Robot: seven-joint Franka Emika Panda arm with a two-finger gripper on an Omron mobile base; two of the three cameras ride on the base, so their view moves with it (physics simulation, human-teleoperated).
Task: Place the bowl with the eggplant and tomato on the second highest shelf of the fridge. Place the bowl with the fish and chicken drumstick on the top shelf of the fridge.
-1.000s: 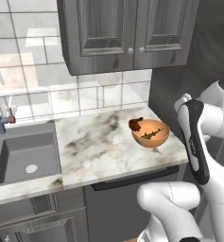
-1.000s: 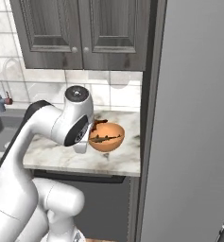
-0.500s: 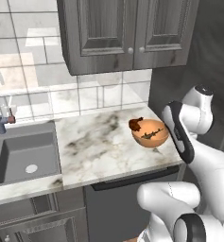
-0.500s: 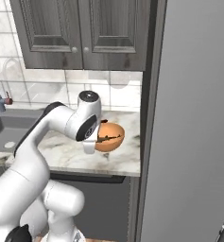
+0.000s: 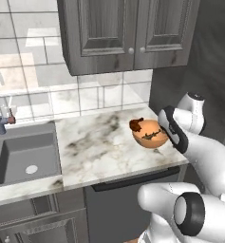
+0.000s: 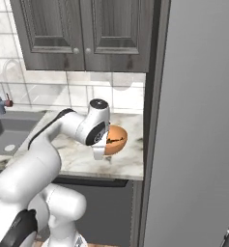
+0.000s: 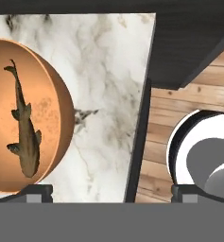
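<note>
**Orange bowl waits at the counter's right end**

A marble counter point(image 5: 99, 147) runs from the sink point(image 5: 19, 159) on the left to the tall grey fridge point(image 6: 198, 125) on the right, under dark cabinets point(image 5: 128, 33) and a white tiled wall. The orange bowl point(image 5: 149, 134) stands near the counter's right end, close to the fridge. In it lie the fish point(image 7: 23, 130) and, at its far left rim, the drumstick point(image 5: 136, 124). My gripper point(image 7: 111, 189) hangs over the counter's near edge just right of the bowl, fingers point(image 7: 35, 191) spread wide and holding nothing; the left fingertip sits by the bowl's rim.
</note>
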